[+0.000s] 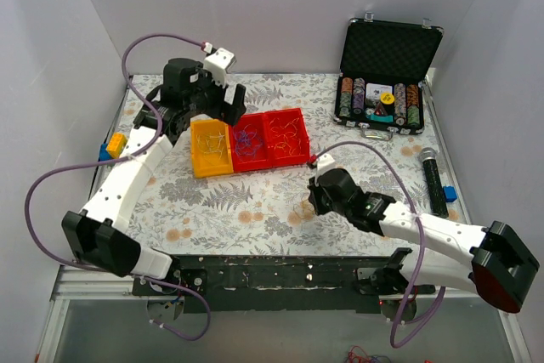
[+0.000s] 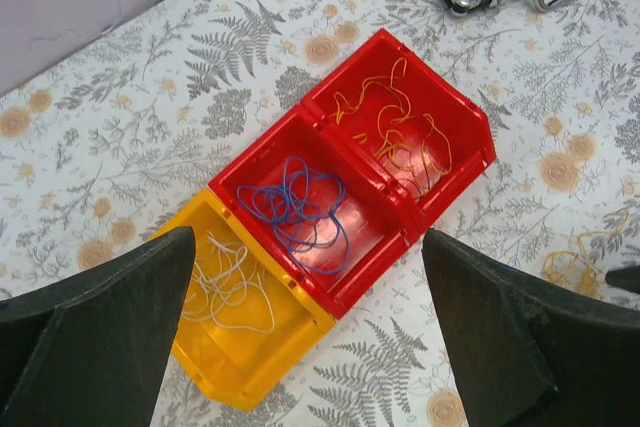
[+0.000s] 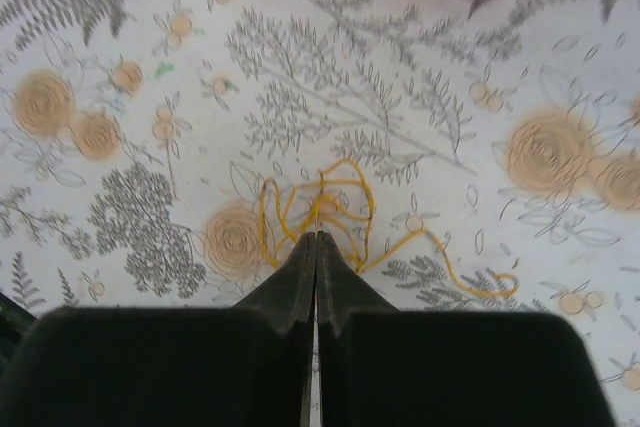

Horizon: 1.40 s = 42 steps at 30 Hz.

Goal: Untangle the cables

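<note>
White links, black joints and purple cables (image 1: 26, 201) lead to the dark left claw (image 2: 308, 237) and right claw (image 3: 316, 237).

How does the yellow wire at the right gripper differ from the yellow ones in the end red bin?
The loose yellow wire lies on the table; the binned yellow wires lie in the red bin. The loose wire sits at the tips of the shut right gripper; nothing touches the binned wires. The loose wire is one small tangle; the binned wires spread across their bin. Both are thin, yellow-orange, looping.
</note>
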Each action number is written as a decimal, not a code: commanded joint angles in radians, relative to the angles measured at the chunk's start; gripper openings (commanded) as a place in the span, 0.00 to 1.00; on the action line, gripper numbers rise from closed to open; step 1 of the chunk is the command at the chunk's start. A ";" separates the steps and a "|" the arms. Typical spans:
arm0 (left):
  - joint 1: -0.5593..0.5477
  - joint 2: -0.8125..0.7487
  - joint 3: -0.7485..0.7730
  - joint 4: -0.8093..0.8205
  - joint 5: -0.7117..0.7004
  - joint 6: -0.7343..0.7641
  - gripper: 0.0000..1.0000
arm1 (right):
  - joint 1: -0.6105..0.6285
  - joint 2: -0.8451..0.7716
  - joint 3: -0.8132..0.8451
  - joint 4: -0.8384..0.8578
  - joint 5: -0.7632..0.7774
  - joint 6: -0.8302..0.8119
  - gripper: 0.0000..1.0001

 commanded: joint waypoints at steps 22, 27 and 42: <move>0.061 -0.288 -0.315 -0.009 0.229 0.026 0.98 | -0.135 0.149 0.136 -0.088 -0.259 -0.152 0.44; 0.060 -0.309 -0.341 -0.024 0.238 0.029 0.98 | -0.135 0.197 0.127 -0.016 -0.181 -0.155 0.44; 0.066 -0.338 -0.398 -0.009 0.209 0.064 0.98 | -0.133 0.318 0.111 0.097 -0.201 -0.125 0.19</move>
